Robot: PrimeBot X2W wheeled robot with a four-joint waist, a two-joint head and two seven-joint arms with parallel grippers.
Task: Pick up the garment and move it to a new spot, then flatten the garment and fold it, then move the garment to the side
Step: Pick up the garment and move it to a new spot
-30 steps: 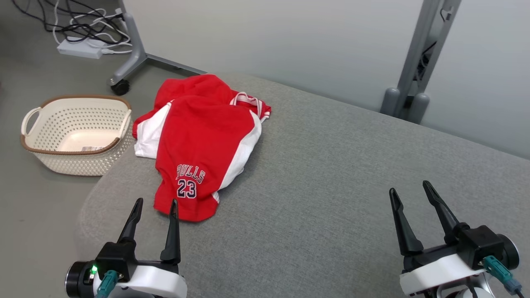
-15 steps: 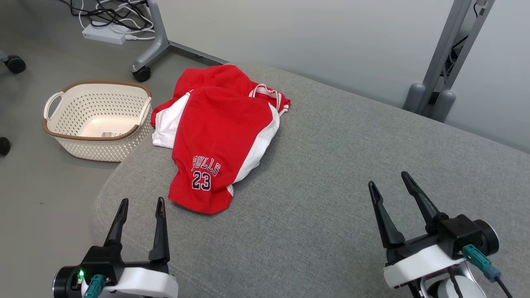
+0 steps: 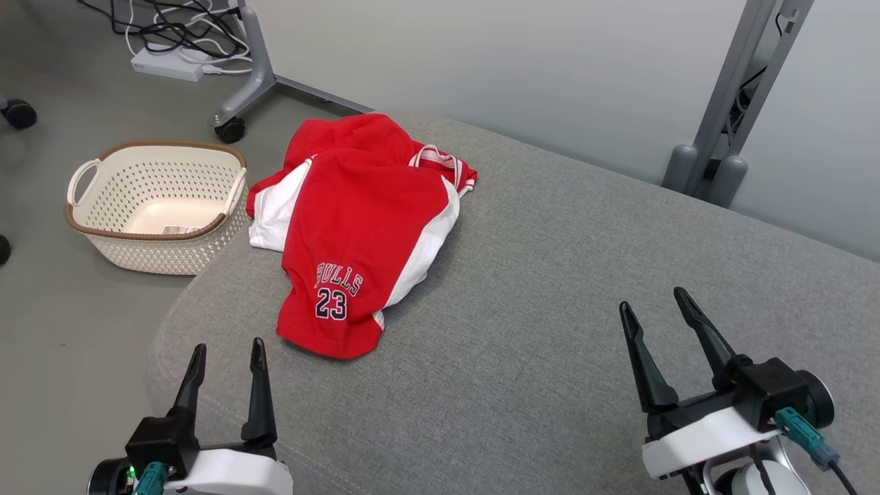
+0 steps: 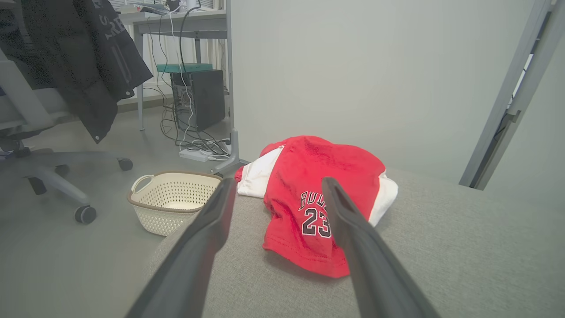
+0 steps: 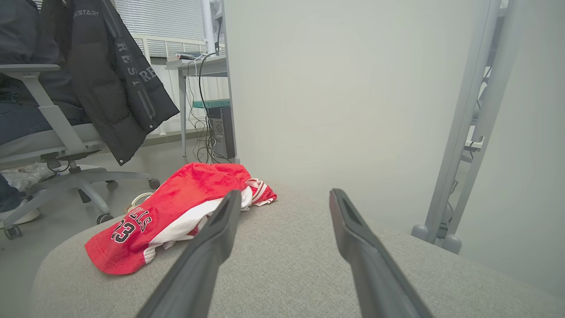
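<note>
Head view looks down; both wrist views, seemingly level, share the garment (image 3: 357,240)

Office: desk (image 4: 176,20), swivel chair (image 5: 57,145), computer tower (image 4: 198,99).

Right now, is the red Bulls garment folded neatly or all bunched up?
Bunched up. The red garment lies in a rumpled heap on the grey cushion, layers overlapping unevenly.

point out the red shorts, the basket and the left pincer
red shorts (image 3: 357,227), head view, on the red front panel
basket (image 3: 151,256), head view, on its perforated near wall
left pincer (image 3: 228,345), head view, midway between its two fingertips
</note>
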